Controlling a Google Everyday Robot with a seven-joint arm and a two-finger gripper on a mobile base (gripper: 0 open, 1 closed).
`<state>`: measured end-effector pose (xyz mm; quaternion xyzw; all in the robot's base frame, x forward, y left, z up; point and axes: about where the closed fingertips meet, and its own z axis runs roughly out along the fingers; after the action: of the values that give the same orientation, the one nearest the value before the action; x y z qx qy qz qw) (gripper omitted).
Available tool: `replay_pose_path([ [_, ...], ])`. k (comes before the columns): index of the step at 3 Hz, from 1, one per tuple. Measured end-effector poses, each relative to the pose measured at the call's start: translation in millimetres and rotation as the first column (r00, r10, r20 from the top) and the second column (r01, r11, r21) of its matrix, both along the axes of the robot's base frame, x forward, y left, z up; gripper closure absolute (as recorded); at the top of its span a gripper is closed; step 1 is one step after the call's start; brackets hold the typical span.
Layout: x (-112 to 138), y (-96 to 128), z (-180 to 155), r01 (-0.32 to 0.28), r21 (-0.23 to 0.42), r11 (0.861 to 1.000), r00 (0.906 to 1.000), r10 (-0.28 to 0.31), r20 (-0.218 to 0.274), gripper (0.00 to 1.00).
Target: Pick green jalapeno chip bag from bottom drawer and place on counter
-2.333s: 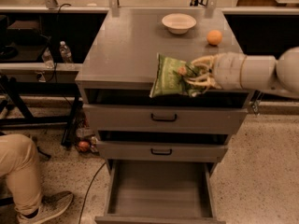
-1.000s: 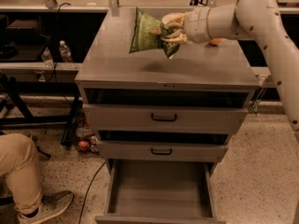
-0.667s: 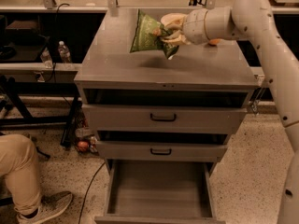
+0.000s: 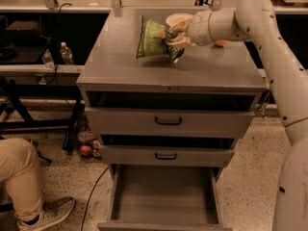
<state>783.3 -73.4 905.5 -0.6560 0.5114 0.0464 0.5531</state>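
Note:
The green jalapeno chip bag [image 4: 153, 38] hangs just above the middle of the grey counter [image 4: 120, 66], upright and tilted, its lower edge close to the surface. My gripper [image 4: 172, 34] reaches in from the right and is opening at the bag's right edge. The bottom drawer [image 4: 163, 196] is pulled open below, and its grey floor shows nothing in it.
A white bowl [image 4: 178, 19] and an orange fruit [image 4: 220, 43] sit at the back right of the counter, partly behind my arm. Two upper drawers with black handles [image 4: 168, 121] are near shut. A person's leg and shoe [image 4: 29, 186] are at the lower left. Water bottles [image 4: 66, 54] stand on a shelf at left.
The bag has gone from the counter's front edge up and back over its middle, held all along. In the last second it has barely moved.

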Motion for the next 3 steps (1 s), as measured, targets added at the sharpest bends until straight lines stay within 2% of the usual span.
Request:
replay_pose_path([
  [1, 2.6, -1.0, -2.1, 0.008, 0.002, 1.0, 0.9998, -0.008, -0.017, 0.17],
  [2, 3.7, -2.7, -2.4, 0.014, 0.003, 1.0, 0.9995, -0.014, -0.028, 0.0],
  [3, 3.7, -3.0, -2.2, 0.015, 0.003, 1.0, 0.9995, -0.014, -0.029, 0.0],
])
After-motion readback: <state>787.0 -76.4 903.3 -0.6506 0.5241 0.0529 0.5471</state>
